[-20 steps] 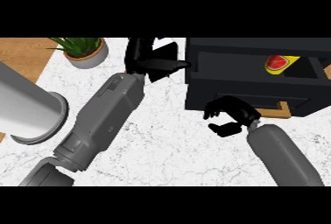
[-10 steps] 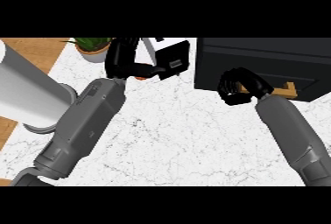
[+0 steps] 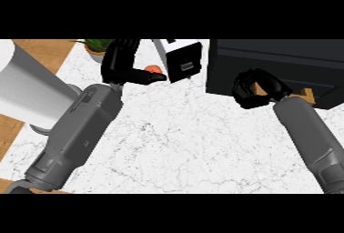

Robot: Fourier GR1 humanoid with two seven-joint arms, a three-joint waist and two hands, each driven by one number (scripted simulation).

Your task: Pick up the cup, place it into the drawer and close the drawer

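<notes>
Right now, your right hand (image 3: pixel 259 88) is nearer black drawer (image 3: pixel 289 68): fingers curled, holding nothing, against its front; push runs away from you. Cup not visible. Left hand (image 3: pixel 121 61) open, small orange thing (image 3: pixel 153 69) at thumb.

Veined white marble counter (image 3: pixel 188 150), matt black drawer unit (image 3: pixel 282 63), bare wood surface (image 3: pixel 50 52) alongside.

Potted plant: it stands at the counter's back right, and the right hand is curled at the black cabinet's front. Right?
Not quite. The head view shows the potted plant at the counter's back left, just beyond the left hand. The right hand is curled at the black cabinet's front, as stated.
</notes>
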